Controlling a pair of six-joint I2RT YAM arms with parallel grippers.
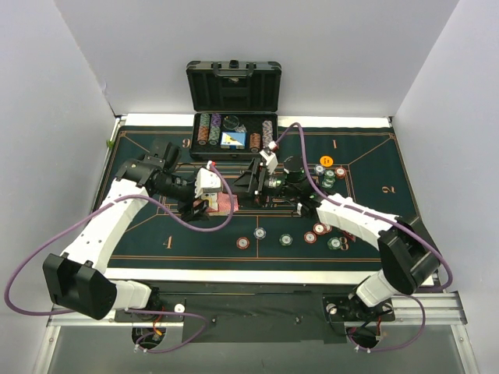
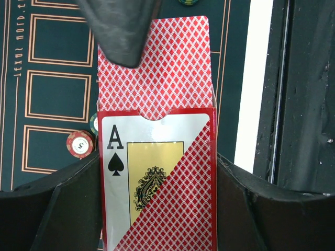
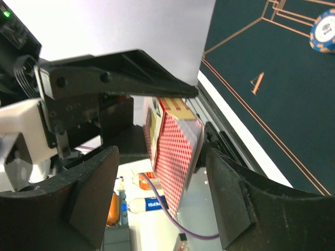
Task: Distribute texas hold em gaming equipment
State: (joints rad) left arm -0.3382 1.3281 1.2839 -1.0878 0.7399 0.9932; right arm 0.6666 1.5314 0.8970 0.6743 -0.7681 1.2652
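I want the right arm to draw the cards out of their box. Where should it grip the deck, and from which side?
Best, I think: grip the red-backed end of the deck that sticks out of the box, pinching its two broad faces, coming from the open end, opposite the left pincer that holds the box.

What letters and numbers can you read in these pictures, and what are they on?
"A", with a black spade: card box.
"5": red-and-white chip.
"HOLD", sideways, rest cut off: green mat.
"4": the mat, right wrist view.
"1" and "2": the mat, top view.
Orange disc mark: too small to read.
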